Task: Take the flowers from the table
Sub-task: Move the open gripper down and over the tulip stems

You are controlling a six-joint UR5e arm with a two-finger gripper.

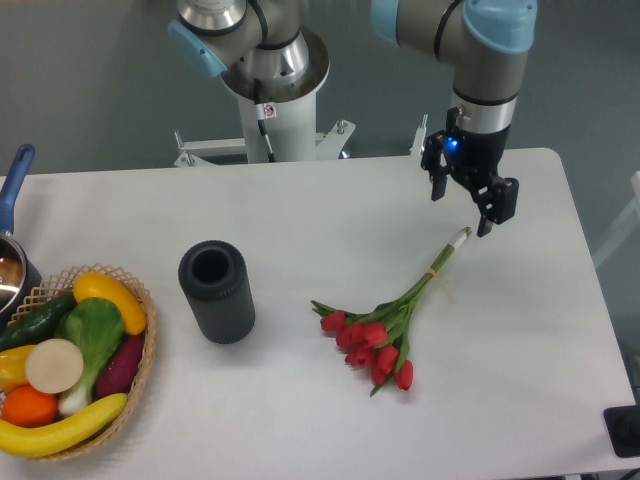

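Note:
The flowers [385, 330] lie on the white table [330, 210], a bunch of red tulips with green stems. Their heads point toward the front and their pale bound stem end [458, 238] points to the back right. My gripper [463, 206] hangs high above and behind that stem end, fingers pointing down. It is open, with nothing between its fingers, and it does not touch the stems.
A dark grey cylindrical vase [216, 291] stands upright left of the flowers. A wicker basket [140, 350] of fruit and vegetables sits at the front left corner. A pot with a blue handle [14, 190] is at the left edge. The robot base [270, 100] is behind the table.

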